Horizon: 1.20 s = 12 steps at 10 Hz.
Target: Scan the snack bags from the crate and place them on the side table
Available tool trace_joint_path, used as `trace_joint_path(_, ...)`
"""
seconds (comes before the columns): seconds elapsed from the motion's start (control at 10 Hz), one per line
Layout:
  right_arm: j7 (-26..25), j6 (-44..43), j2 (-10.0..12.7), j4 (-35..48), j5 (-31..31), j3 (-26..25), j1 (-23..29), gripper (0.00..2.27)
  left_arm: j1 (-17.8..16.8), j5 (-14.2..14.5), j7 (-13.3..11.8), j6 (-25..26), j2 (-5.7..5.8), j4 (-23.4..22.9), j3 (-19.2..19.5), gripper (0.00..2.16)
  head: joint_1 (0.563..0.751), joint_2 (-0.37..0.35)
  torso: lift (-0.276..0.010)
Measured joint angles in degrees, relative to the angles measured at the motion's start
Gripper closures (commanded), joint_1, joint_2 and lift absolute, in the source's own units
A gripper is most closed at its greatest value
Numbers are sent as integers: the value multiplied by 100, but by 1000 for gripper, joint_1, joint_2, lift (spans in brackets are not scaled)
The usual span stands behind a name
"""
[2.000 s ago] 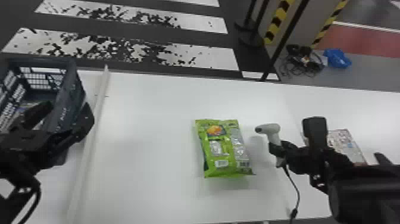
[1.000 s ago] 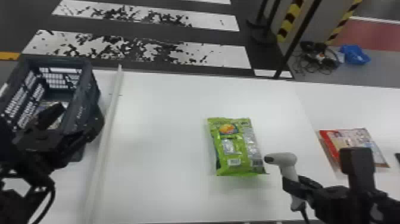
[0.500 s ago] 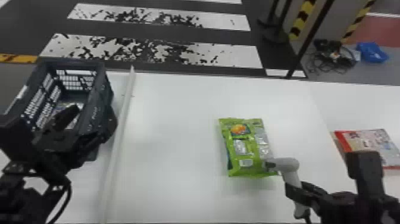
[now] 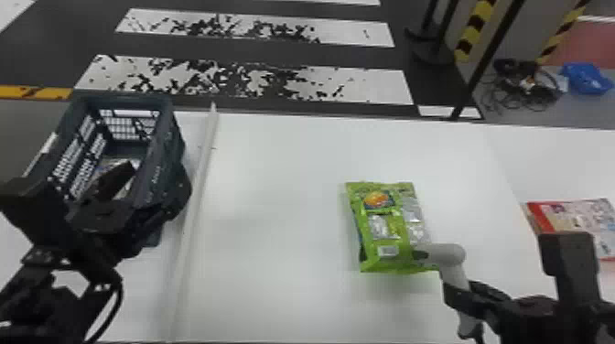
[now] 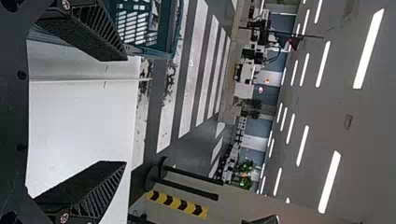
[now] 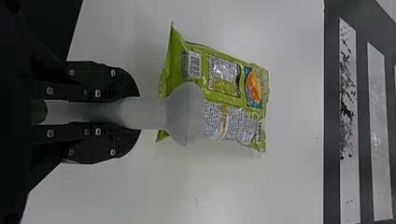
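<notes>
In the head view my right gripper (image 4: 466,292) holds the white scanner (image 4: 450,258) upright, its head over the lower right corner of the green snack bag (image 4: 389,228), which lies flat on the white table (image 4: 274,219). In the right wrist view the right gripper (image 6: 109,112) is shut on the handle of the scanner (image 6: 184,114), with the green bag (image 6: 224,95) beyond it. My left gripper (image 4: 151,192) is beside and over the dark crate (image 4: 158,178), where some bags lie. The left wrist view shows the left gripper (image 5: 114,112) open, nothing between its fingers.
A white raised strip (image 4: 194,201) runs along the table between the crate and the green bag. On the side table at the right lies a red and white bag (image 4: 576,219), just beyond the right arm. Black barrier posts (image 4: 485,59) stand past the table.
The scanner in my right gripper has moved mostly toward me, relative to the table, to the green bag's corner. The head view has turned, so crate and bag appear farther right. The left gripper stays near the crate.
</notes>
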State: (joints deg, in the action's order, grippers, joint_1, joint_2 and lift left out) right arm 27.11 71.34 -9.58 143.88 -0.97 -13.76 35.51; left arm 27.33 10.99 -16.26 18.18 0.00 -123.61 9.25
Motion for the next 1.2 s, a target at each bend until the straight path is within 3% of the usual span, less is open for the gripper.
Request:
trace_joint_path(0.3,19,17,-2,-2,-9,-11,-40,2219,4,0,0,6,0,-5,-3,80,695,-57,-94)
trace_joint_path(0.6,-64,-23,-99,-366,-25,-229,-572,2216,24,0,-8,6,0,-36,-9,83,695,-96,-94)
trace_joint_path(1.2,-511,-728,-583,-2424,-131,-239,-2036,2216,53,-32,9,15,0,-142,-68,83,695,-186,-94)
